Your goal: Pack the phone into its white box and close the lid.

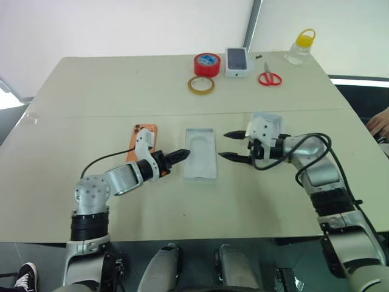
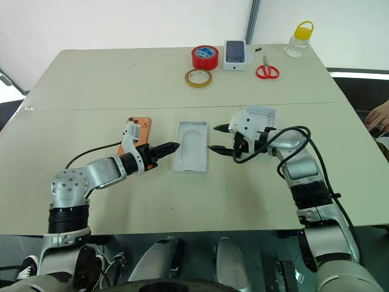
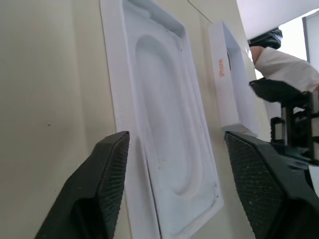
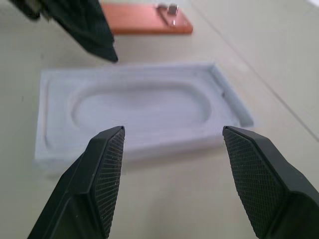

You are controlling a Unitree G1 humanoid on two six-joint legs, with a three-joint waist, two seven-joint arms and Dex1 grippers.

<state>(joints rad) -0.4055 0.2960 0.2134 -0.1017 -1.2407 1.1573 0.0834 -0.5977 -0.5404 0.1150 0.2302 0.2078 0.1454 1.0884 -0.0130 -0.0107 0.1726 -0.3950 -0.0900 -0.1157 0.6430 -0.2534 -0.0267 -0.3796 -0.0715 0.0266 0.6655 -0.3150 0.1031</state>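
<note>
Phone: your orange smartphone (image 1: 143, 141) lies flat on the table (image 1: 91, 109), just left of the white moulded tray, partly hidden by the left arm.
Insert tray: the thin white tray (image 1: 200, 153), with an oval recess, lies flat at the table's middle, between your two grippers.
White box part: a shallow white box piece (image 3: 230, 84), orange lettering on its side wall, sits right of the tray, behind the right gripper; you cannot tell from here whether it is base or lid.
Left gripper: your left gripper (image 1: 180, 154) hovers at the tray's left edge, fingers apart, nothing between them.
Right gripper: your right gripper (image 1: 233, 146) hovers just right of the tray, pointing at it, fingers spread and empty.
Far edge: a red tape roll (image 1: 207, 64), a tan tape ring (image 1: 200, 84), a small white box with a dark phone picture (image 1: 237, 61), red scissors (image 1: 269, 76) and a yellow-capped bottle (image 1: 301, 47).
Person: a hand (image 1: 379, 123) rests at the table's right edge.
</note>
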